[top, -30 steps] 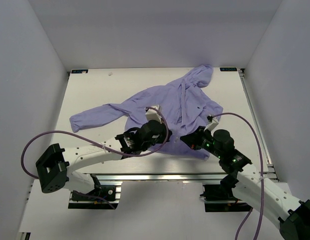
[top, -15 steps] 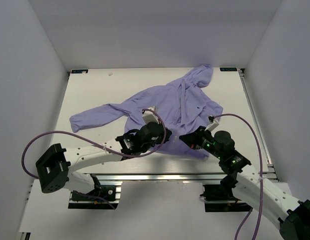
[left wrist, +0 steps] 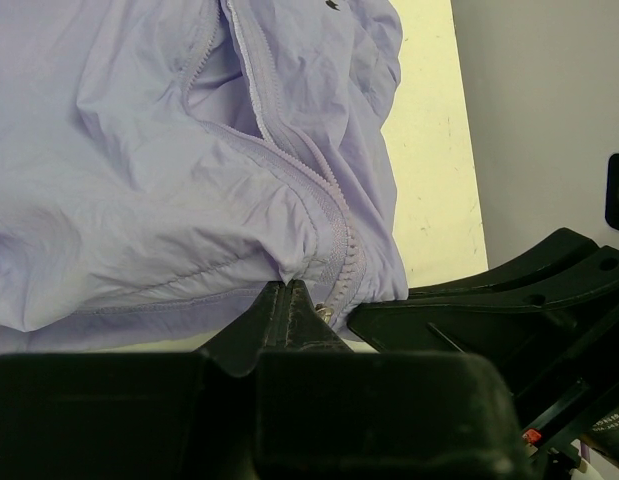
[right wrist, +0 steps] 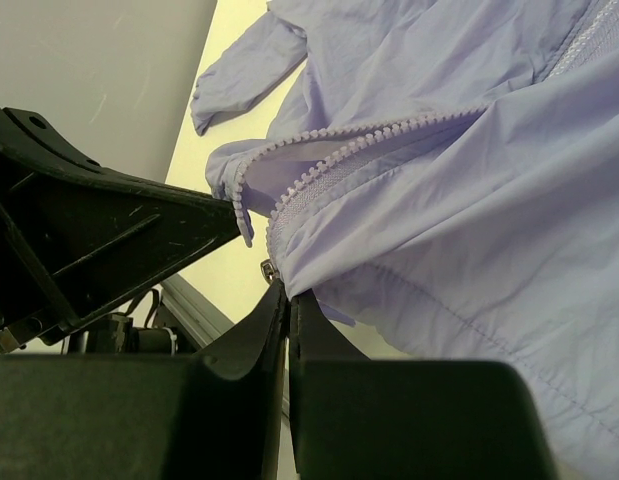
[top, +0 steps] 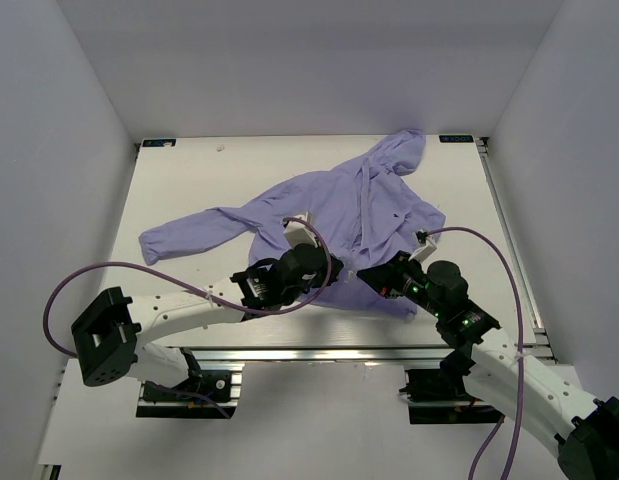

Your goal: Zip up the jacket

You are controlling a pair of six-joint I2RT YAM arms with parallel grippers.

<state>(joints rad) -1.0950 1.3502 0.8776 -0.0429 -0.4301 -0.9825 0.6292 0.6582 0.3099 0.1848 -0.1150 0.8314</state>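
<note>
Lavender jacket [top: 341, 205] lying spread mid-table [top: 189, 175], hood pointing far right, zipper [left wrist: 324, 190] gaping. Left gripper [left wrist: 289, 303] pinching near hem beside zipper; right gripper [right wrist: 287, 297] clamping hem alongside, jaws pressed together.

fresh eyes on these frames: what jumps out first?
The lavender jacket sprawls across the table, with its hood toward the far right corner and one sleeve flung left. At its near hem the left end effector and the right end effector sit close together. Each is shut on fabric beside the zipper, whose teeth lie parted there.
</note>
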